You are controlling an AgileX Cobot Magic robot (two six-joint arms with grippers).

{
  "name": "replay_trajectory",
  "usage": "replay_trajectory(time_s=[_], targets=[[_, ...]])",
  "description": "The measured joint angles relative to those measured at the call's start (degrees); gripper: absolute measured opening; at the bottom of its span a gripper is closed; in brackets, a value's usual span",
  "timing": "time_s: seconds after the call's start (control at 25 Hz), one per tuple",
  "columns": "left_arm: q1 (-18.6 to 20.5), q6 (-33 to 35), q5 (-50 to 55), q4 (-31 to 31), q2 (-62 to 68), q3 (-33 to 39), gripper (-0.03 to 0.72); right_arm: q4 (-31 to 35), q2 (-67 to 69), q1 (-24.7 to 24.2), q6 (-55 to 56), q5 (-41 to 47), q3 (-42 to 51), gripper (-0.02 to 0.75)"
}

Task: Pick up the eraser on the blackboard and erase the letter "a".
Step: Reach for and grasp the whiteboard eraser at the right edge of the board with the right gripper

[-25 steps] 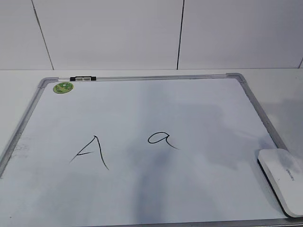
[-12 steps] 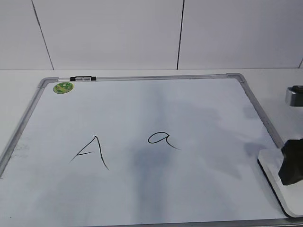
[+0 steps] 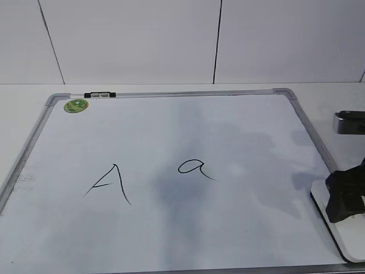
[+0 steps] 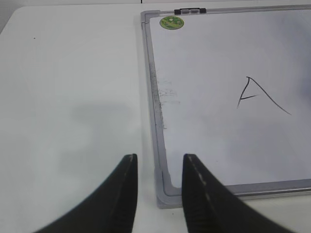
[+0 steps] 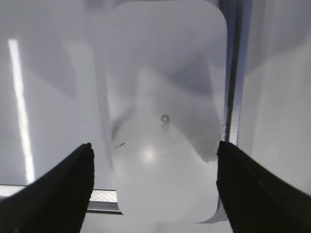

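The white eraser (image 3: 350,240) lies at the near right corner of the blackboard (image 3: 171,94), partly over the frame. My right gripper (image 3: 345,197) is open just above it. In the right wrist view the eraser (image 5: 165,107) lies between the two spread fingers (image 5: 154,144), which do not touch it. The letter "a" (image 3: 195,169) is drawn near the board's middle, well left of the eraser. My left gripper (image 4: 160,156) is open and empty over the board's near left corner (image 4: 165,194); it is out of the exterior view.
A larger capital "A" (image 3: 111,184) is drawn left of the "a". A small black-and-clear marker (image 3: 100,95) lies on the far frame edge beside a round green sticker (image 3: 76,105). White table surrounds the board; a white wall stands behind.
My right gripper has come into the exterior view from the right and now hangs over the eraser, a little further left than half a second ago. The eraser has not moved.
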Motion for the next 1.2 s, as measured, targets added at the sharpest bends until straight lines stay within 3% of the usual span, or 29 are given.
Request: replay_trajectory(time_s=[1.2], targets=[[0.00, 0.00, 0.00, 0.00, 0.00, 0.00, 0.235, -1.66, 5.65, 0.00, 1.45, -5.12, -0.15, 0.593]])
